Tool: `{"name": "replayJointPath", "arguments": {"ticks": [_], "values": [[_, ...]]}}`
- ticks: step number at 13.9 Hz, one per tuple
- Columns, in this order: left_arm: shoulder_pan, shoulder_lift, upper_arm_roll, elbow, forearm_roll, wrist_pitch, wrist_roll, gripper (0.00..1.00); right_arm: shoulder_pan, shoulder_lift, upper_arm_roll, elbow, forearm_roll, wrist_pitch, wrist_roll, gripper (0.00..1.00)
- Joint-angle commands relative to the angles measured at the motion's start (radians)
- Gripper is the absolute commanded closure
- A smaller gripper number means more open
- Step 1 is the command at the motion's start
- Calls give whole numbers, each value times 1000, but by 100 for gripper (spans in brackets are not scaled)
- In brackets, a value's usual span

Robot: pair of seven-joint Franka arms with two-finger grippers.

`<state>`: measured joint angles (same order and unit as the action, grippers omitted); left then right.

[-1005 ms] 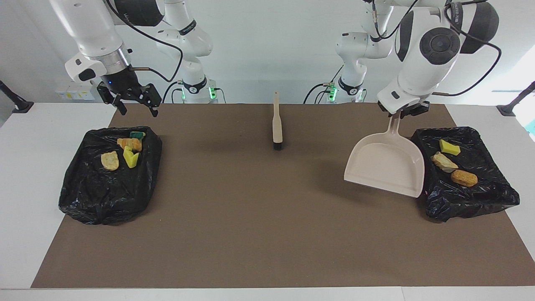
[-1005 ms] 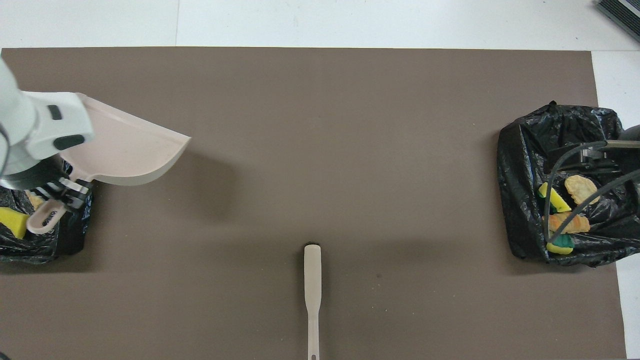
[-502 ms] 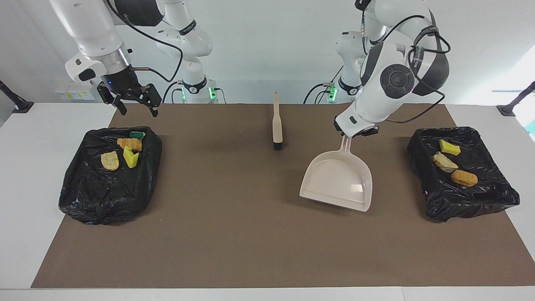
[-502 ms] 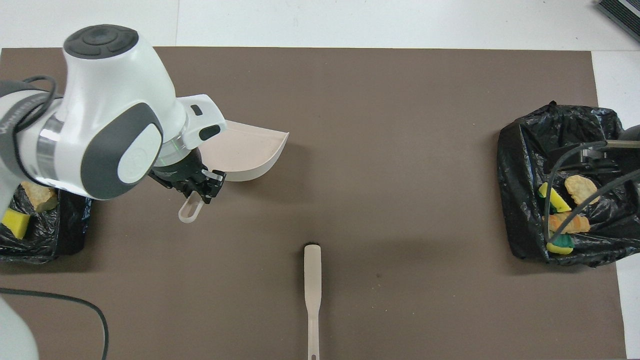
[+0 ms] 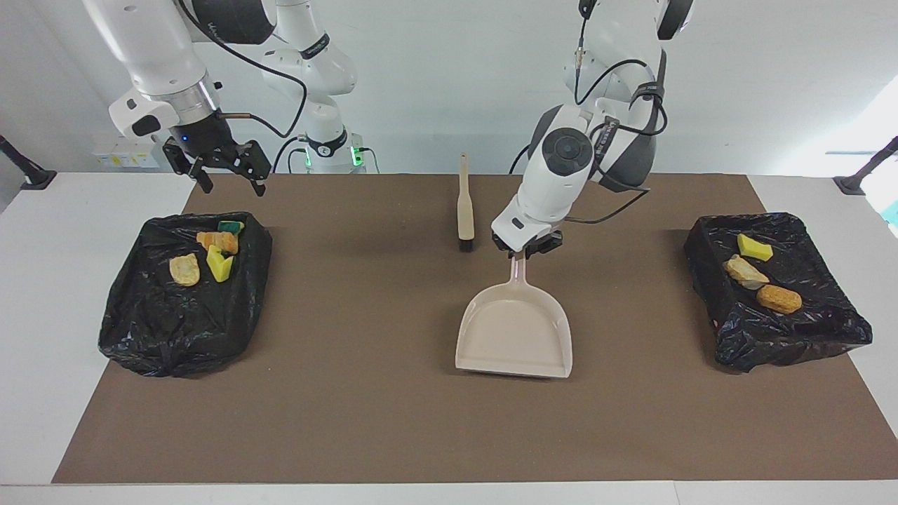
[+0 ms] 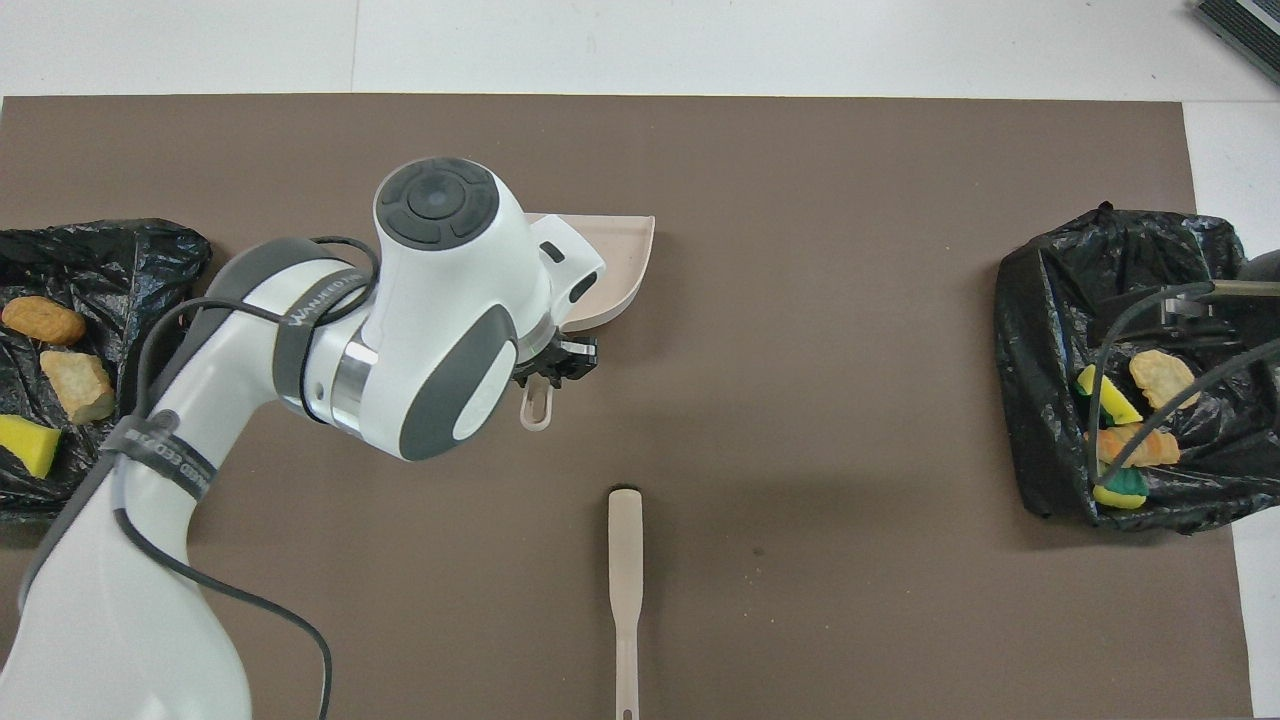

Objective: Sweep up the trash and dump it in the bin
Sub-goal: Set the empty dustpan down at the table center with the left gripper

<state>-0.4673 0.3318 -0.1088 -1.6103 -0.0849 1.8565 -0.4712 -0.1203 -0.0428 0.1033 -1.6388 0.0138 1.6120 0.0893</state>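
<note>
Yellow sponge and orange-brown trash point(image 5: 763, 275), bins point(image 5: 835, 330)

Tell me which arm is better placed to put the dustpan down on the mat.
The left arm. Its hand already grips the dustpan by the handle, over the brown mat near the brush. The right hand hangs open over the mat's edge near one bin.

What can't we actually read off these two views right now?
- Overhead: most of the dustpan is covered by the left arm; only one corner and the handle end show.
- Overhead: the bin at the left arm's end is cut off by the frame edge.
- Overhead: the right pincer is partly out of frame; its cables cross the other bin.
- Facing: whether the dustpan rests on the mat or hovers cannot be told.
</note>
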Motion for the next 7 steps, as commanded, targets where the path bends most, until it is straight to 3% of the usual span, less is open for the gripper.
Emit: {"name": "replayJointPath", "arguments": {"ticks": [1, 7], "values": [[-37, -19, 18, -77, -9, 104, -63, 100, -4, -20, 1, -22, 14, 2, 6, 0], [-39, 50, 18, -77, 17, 170, 5, 100, -2, -20, 1, -22, 14, 2, 4, 0]]}}
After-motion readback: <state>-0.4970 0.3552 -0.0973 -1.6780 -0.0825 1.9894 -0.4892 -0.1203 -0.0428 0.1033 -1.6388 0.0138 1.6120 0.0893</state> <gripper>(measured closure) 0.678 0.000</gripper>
